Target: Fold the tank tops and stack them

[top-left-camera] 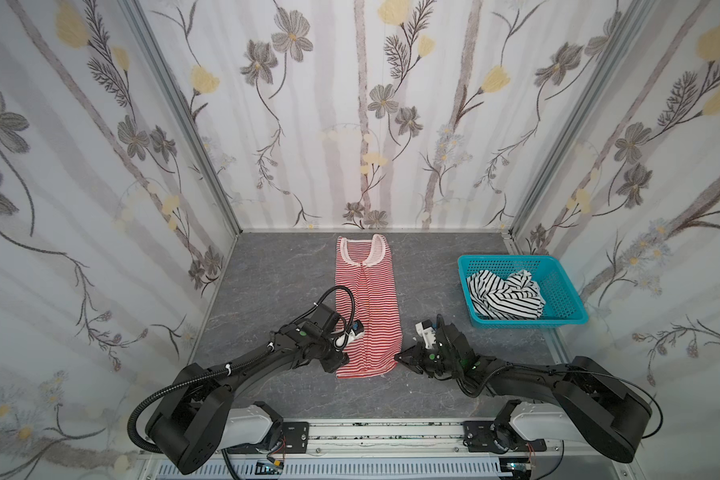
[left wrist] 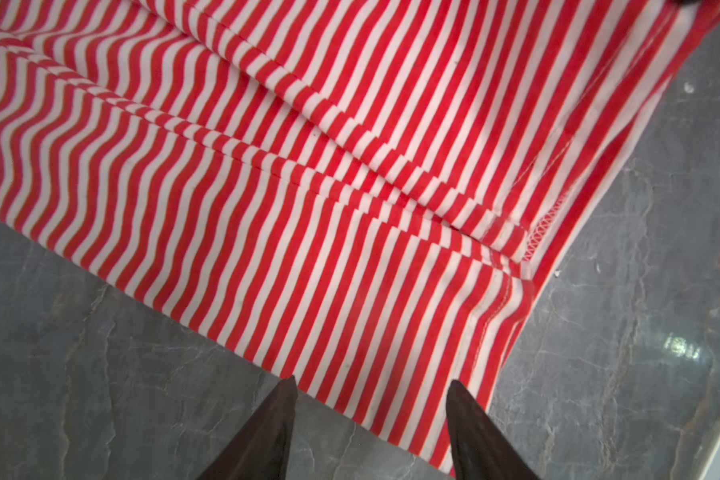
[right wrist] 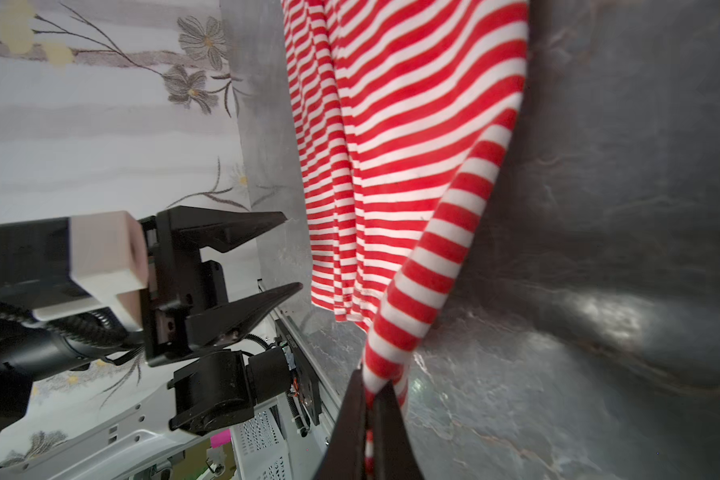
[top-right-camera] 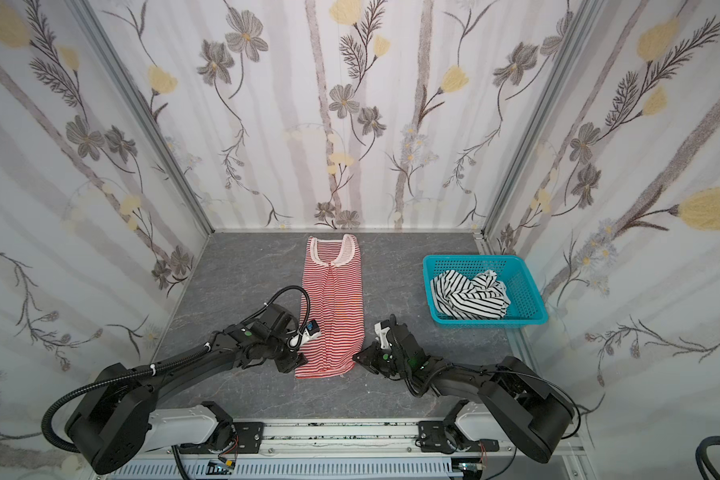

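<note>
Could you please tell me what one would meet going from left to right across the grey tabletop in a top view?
In order: red-and-white striped knit tank top → right gripper, shut on that top's near corner → turquoise plastic mesh basket, holding the crumpled black-and-white striped tank top.

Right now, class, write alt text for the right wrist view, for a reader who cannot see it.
The right gripper has its jaws shut on a corner of the red-and-white striped tank top, which is spread on the grey table. Beside the cloth, the left gripper has its jaws open and holds nothing.
</note>
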Tool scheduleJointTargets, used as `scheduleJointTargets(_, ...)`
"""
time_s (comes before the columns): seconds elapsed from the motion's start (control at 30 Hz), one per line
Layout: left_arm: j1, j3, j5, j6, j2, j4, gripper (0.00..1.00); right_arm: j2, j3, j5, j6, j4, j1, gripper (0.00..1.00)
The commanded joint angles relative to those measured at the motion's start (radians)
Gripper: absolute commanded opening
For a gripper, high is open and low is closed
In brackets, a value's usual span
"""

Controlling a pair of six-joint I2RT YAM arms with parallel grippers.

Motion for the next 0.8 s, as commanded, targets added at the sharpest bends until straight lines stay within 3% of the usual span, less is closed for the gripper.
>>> scheduleJointTargets(0.0,-0.028,-0.017,0.001,0.02,-0.006,-0.024,0.59,-0.009,0.04,0.003,-0.03,-0.057,-0.001,0.0)
scheduleJointTargets(0.43,-0.115,-0.051,-0.001,0.036,-0.006,-0.047,0.51,0.003,0.063,0.002,-0.031,-0.063,-0.005,0.0)
scheduleJointTargets(0.77,-0.119,-0.066,-0.116,0.045,-0.001,-0.008,0.52,0.001,0.054,-0.004,-0.028,-0.047,-0.006,0.0)
